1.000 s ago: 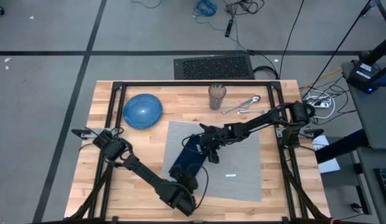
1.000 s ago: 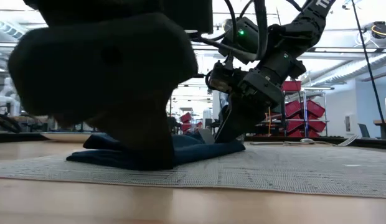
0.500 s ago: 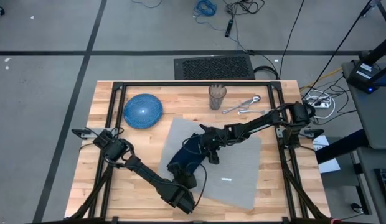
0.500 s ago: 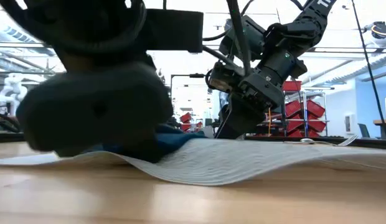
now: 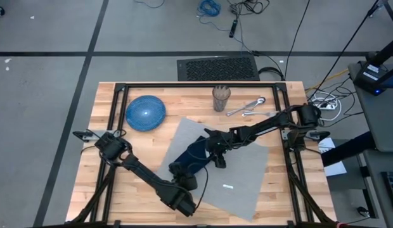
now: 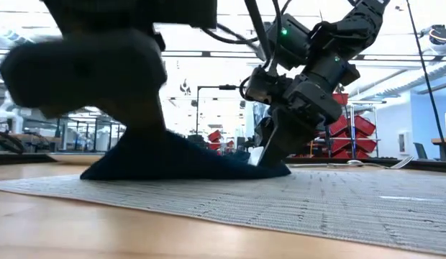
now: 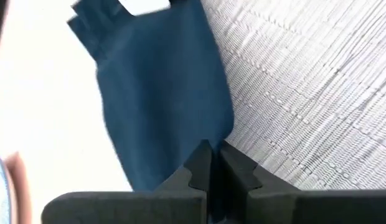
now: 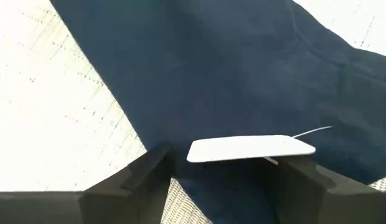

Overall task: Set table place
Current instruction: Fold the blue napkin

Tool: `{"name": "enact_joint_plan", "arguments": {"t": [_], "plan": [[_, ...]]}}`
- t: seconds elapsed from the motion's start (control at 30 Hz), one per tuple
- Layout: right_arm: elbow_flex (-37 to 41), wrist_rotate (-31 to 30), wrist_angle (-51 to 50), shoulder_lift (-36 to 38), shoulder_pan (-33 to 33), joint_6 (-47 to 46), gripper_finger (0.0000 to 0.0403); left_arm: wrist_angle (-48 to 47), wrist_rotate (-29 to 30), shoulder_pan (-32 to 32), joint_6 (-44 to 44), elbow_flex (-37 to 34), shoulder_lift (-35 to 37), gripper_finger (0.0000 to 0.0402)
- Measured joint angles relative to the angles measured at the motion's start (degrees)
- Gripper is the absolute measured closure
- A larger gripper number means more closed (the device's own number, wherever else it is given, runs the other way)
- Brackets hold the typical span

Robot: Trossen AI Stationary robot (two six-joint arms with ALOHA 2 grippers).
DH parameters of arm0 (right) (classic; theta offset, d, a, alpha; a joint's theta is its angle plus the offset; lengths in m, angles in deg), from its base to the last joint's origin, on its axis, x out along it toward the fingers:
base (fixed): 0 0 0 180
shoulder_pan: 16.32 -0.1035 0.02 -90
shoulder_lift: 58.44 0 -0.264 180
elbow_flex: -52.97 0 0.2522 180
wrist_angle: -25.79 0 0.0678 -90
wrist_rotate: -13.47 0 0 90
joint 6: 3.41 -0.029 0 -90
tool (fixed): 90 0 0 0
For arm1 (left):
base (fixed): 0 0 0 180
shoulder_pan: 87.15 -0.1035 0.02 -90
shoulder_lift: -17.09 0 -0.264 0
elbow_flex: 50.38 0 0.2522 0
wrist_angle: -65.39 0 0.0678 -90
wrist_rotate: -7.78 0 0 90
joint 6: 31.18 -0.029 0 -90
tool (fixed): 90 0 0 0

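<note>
The flat grey rectangular fabric placemat (image 5: pixel 238 168) lies turned at a slant on the big light wooden tabletop with the thin black frame (image 5: pixel 104 183), near the middle and a bit toward the right side. It looks soft, thin and light, so I think it will bend, wrinkle and slide if it is pulled; a good place to take it is at an edge or a corner. On top of it sits the bunched navy blue cloth napkin (image 5: pixel 191 161), also soft and floppy. The left gripper (image 7: pixel 211 163) has its two fingers pinched tight together right at the near edge of the napkin, and it looks like it is pinching that cloth. The right gripper (image 8: pixel 225 175) is at the far end of the napkin with its fingers partly open, holding nothing. Counting now: one placemat, one napkin, one round blue plate (image 5: pixel 145 113) near the far left corner, one clear drinking glass (image 5: pixel 221 99) at the far edge, and a small pile of shiny metal cutlery (image 5: pixel 247 107) just beside it, too small to count.
</note>
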Motion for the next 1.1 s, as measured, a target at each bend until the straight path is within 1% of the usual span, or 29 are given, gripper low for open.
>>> {"name": "enact_joint_plan", "arguments": {"t": [0.13,0.27,0.43,0.53,0.67,0.8,1.1], "plan": [[0.0,-0.38,-1.53,1.05,-0.98,1.29,0.0188,-1.3,0.96,0.07,0.08,0.0,1.47,0.0401],[-0.02,-0.95,-1.56,2.55,-2.92,2.91,0.0188,-4.05,0.23,0.03,0.11,0.05,2.84,0.0401],[-0.07,-6.66,-3.35,5.88,-5.08,5.49,0.0188,-8.75,-0.6,-0.3,1.66,0.07,5.62,0.0401],[-0.08,-8.71,-2.92,7.69,-6.46,6.51,0.0188,-9.81,-0.33,-0.36,2.85,0.11,8.08,0.0401],[-0.15,-11.77,-1.61,7.97,-8.44,7.98,0.0188,-9.22,0.19,-0.45,3.04,0.13,10.38,0.0401],[-0.15,-15.56,0.31,7.47,-9.8,9.19,0.0188,-9.1,0.17,-0.75,3.04,0.13,10.96,0.0402],[-0.17,-15.66,2.05,7.26,-10.04,7.93,0.0188,-8.95,0.13,-2.01,2.56,0.13,10.99,0.0401]]}}
